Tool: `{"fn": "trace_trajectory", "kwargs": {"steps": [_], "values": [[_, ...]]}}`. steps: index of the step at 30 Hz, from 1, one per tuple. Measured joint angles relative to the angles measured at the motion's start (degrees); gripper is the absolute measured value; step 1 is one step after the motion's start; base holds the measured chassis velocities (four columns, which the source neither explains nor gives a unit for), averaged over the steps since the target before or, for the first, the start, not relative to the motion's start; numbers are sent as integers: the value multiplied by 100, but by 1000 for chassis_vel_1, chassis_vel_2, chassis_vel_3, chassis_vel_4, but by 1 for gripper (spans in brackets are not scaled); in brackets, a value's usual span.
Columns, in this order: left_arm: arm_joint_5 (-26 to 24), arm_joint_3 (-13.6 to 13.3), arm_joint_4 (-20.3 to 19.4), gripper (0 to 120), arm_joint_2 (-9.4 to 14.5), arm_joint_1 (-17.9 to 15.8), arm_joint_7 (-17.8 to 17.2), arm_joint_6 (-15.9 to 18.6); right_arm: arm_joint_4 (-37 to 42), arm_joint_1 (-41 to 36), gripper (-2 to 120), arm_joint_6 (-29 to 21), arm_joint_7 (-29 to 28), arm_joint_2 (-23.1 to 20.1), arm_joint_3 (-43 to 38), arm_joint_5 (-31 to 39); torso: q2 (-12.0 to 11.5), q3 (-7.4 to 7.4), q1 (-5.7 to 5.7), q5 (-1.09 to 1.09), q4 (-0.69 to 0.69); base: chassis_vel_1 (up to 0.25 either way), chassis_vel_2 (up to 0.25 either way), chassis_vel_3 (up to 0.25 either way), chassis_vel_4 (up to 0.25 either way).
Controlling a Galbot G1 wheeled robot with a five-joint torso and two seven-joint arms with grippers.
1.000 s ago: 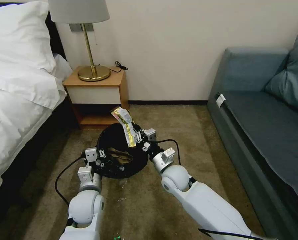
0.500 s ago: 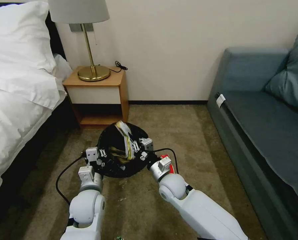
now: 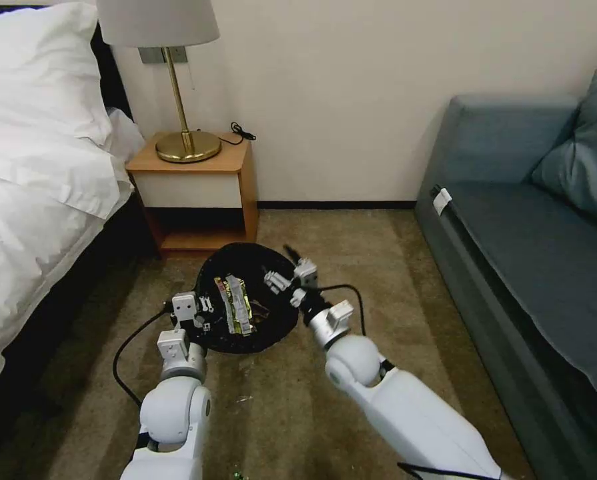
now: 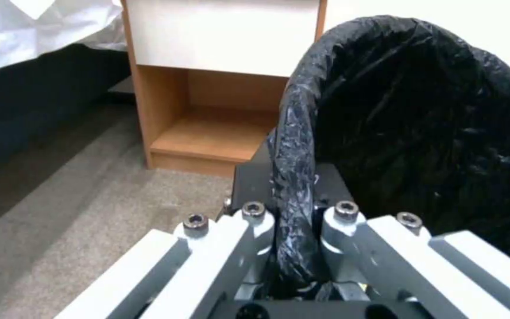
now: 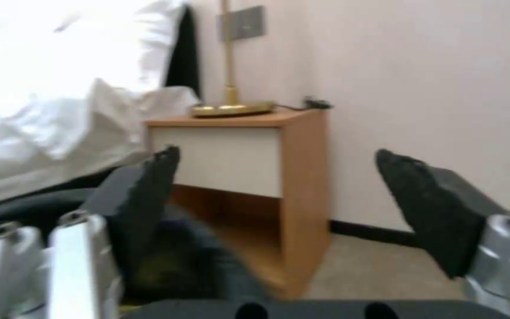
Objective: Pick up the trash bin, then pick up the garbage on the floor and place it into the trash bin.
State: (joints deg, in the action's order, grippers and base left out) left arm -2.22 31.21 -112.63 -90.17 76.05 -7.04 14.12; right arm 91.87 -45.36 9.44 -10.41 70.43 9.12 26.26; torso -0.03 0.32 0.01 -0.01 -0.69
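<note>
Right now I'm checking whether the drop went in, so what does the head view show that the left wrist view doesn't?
Head view alone: the green-yellow wrapper lying inside the trash bin, the right end effector open at its far rim, the lamp and sofa.
Left wrist view alone: the left end effector shut on the bin's bag-covered rim, seen close.
Both: the bin, the nightstand, the bed and the carpet.

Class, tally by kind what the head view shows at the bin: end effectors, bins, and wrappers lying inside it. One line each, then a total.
End effectors: 2, left end effector, right end effector
Trash bin: 1
Green-yellow wrapper: 1
Total: 4
</note>
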Motion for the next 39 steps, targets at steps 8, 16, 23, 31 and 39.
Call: {"fn": "trace_trajectory", "kwargs": {"steps": [8,16,23,31,39], "values": [[-107,135,24,4,48,32,7,-39,-631,87,100,-162,-122,-44,-424,106,0,0,0,0,0,0,0,0,0],[-194,210,30,4,121,-60,228,4,-1195,5,100,-156,-99,9,-575,97,0,0,0,0,0,0,0,0,0],[-335,359,57,4,235,-177,501,88,-1616,-97,100,-120,44,96,-706,-44,0,0,0,0,0,0,0,0,0],[-405,533,76,4,316,-215,629,104,-2162,-154,100,-126,254,306,-993,-371,0,0,0,-1,0,0,0,0,0],[-423,538,148,4,309,-219,643,60,-2836,-146,100,-383,889,569,-1165,-539,0,0,0,0,0,0,0,0,0]]}}
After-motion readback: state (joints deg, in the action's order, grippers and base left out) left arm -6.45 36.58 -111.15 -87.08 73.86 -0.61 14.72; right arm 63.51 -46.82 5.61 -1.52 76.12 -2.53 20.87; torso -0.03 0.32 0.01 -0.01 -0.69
